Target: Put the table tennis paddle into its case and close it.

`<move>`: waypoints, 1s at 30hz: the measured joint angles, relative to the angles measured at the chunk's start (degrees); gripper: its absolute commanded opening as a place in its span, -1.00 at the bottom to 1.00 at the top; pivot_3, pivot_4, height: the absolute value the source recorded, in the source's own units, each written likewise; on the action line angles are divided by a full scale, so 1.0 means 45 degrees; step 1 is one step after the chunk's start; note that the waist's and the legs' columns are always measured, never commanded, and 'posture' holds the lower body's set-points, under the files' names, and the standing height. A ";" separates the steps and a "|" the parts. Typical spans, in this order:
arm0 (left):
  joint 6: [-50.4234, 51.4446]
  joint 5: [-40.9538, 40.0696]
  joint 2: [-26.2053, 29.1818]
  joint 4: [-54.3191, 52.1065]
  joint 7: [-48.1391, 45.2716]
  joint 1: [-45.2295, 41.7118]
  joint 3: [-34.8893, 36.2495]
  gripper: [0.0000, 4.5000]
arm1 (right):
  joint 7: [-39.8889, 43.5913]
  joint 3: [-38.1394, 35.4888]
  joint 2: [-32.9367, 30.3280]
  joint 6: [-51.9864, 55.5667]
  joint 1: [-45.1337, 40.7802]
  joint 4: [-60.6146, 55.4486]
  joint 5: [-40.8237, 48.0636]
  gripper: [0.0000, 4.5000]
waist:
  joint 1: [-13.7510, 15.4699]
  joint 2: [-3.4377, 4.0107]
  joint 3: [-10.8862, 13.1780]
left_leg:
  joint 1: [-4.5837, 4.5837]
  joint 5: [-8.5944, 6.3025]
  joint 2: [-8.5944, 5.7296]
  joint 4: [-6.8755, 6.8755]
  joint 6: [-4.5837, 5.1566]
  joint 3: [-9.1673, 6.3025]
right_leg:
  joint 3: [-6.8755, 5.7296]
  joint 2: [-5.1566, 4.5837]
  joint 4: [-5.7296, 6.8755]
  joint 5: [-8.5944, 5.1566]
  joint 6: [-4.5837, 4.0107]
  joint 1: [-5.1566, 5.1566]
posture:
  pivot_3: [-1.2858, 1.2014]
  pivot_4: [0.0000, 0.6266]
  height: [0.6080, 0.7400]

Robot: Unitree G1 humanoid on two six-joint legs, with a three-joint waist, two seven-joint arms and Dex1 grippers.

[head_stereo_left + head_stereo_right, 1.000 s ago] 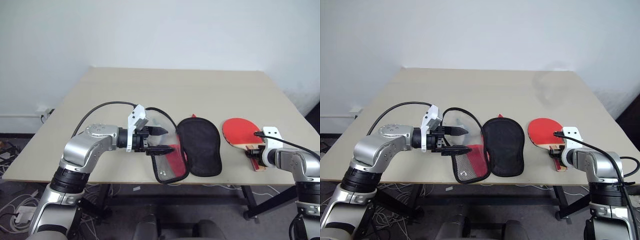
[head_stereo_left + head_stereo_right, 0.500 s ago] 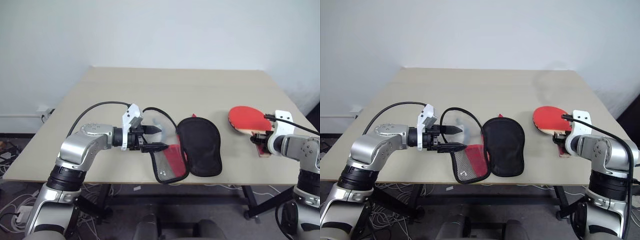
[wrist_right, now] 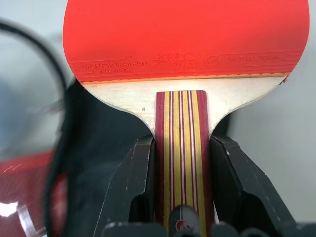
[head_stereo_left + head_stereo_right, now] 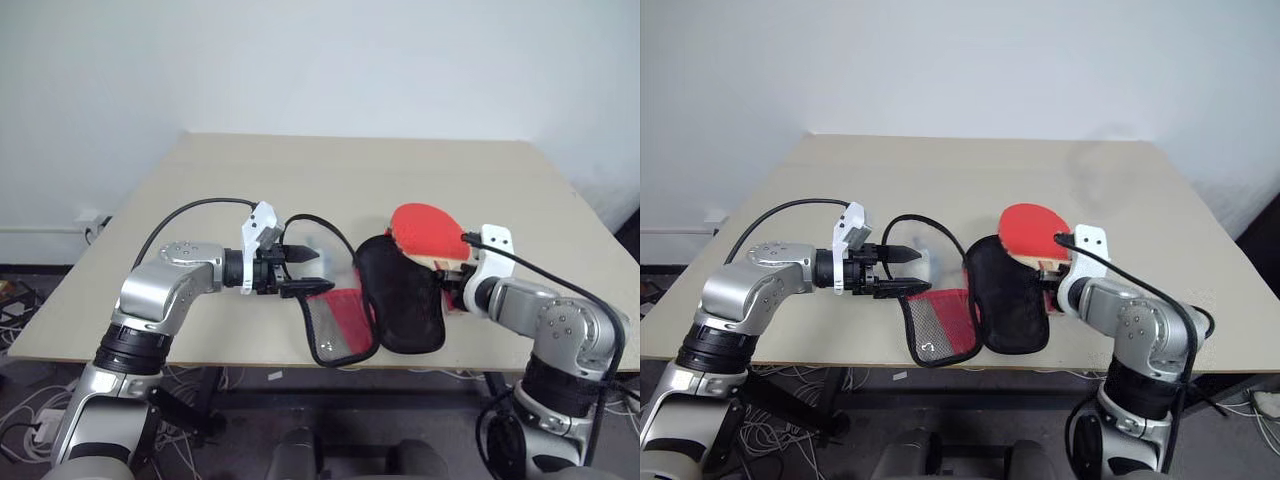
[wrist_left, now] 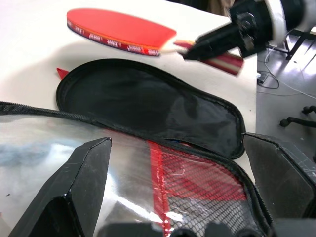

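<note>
Since a sec ago, right gripper (image 4: pixel 1049 283), clamped on the paddle (image 4: pixel 1033 232) handle, swung it from table's 3 o'clock to over the open case (image 4: pixel 1007 292); left gripper (image 4: pixel 898 271) wide open, empty, at flap. Insertion next, prob.

In the right wrist view the table tennis paddle (image 3: pixel 182 44) is cut off by the top edge, so the upper part of its red face is lost, and the butt of its handle is hidden low in the frame between the right gripper (image 3: pixel 182 170) fingers (the small badge there is too blurred to read). The case (image 5: pixel 148 106) runs off the bottom of the left wrist view; its clear pocket at lower left is glared and blurred. In the left eye view, centre right, the paddle and gripper hide the upper right rim of the case's black-lined half. Its white logo is too small to make out.
</note>
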 measured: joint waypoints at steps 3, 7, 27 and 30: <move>-0.0033 0.0073 -0.0034 0.0165 -0.0057 -0.0155 -0.0018 1.00 | -0.0837 0.0190 0.0222 -0.0001 0.0284 -0.0305 0.1200 -0.47 | 0.0018 0.0003 0.0002 | 0.0000 0.0000 0.0000 -0.0006 0.0000 -0.0002 | -0.0004 -0.0001 -0.0002 0.0000 -0.0002 0.0000 | 0.03 -1.00 1.00; -0.0095 0.0257 -0.0145 0.0320 -0.0146 -0.0295 -0.0053 1.00 | -0.1972 0.0113 0.0358 -0.0001 0.0644 -0.0340 0.2522 -0.47 | 0.0012 0.0003 0.0002 | 0.0000 0.0000 0.0000 -0.0007 0.0000 0.0001 | -0.0005 -0.0004 -0.0005 -0.0001 -0.0004 0.0000 | 0.03 -1.00 1.00; -0.0200 0.0563 -0.0249 0.0351 -0.0347 -0.0453 -0.0122 1.00 | -0.3633 0.0850 0.0475 -0.0002 0.1028 0.1116 0.3248 -0.47 | -0.0025 -0.0005 -0.0005 | 0.0005 0.0000 0.0006 -0.0015 0.0000 -0.0005 | -0.0007 -0.0001 -0.0009 -0.0003 -0.0002 -0.0002 | 0.03 -1.00 1.00; -0.0201 0.0615 -0.0249 0.0306 -0.0343 -0.0391 -0.0122 1.00 | -0.3549 0.1376 0.0222 -0.0003 0.0856 0.1116 0.3174 -0.47 | -0.0028 0.0002 -0.0001 | 0.0003 0.0000 0.0006 -0.0021 0.0000 -0.0001 | -0.0005 0.0000 -0.0008 -0.0003 -0.0004 -0.0007 | 0.03 -1.00 1.00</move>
